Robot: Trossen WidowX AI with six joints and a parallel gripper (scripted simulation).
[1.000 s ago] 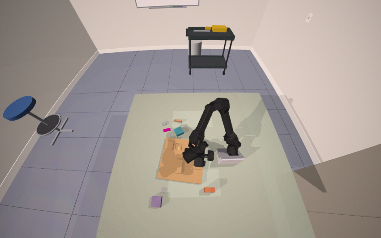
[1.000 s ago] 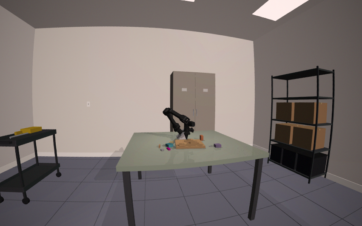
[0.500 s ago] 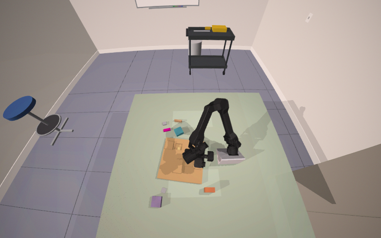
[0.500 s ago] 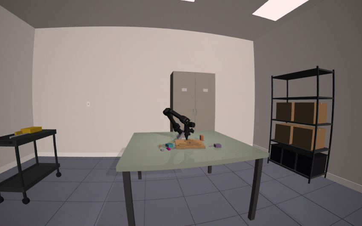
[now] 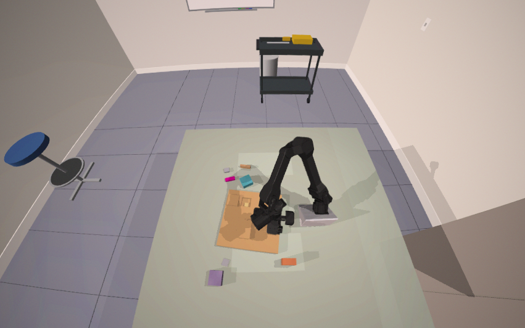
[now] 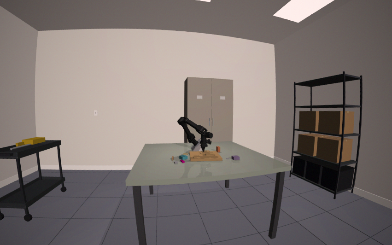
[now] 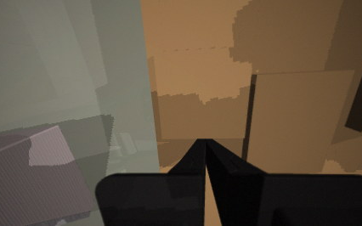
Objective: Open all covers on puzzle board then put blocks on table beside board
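The orange-brown puzzle board (image 5: pixel 223 240) (image 6: pixel 206 157) (image 7: pixel 184 25) lies on the table. My gripper (image 6: pixel 203 150) (image 7: pixel 203 142) is shut and empty, pointing down over the board; the arm hides its tips in the top view. In the wrist view a flat wooden panel (image 7: pixel 295 115) lies ahead right of the fingertips, with a dark gap along its left edge. A square well (image 5: pixel 246 201) near the board's far edge shows a pale yellowish patch; I cannot tell whether it is a block. The arm and its shadow hide much of the board, including other covers.
Teal (image 5: pixel 246 181) (image 6: pixel 183 157), magenta (image 5: pixel 229 179) (image 6: pixel 182 161) and small orange (image 5: pixel 245 166) pieces and a grey bit (image 5: pixel 226 169) lie beyond the board. An orange block (image 5: pixel 288 261) (image 6: pixel 218 148), a purple block (image 5: pixel 215 277) (image 6: pixel 235 157) and another grey bit (image 5: pixel 226 261) lie on its near side.
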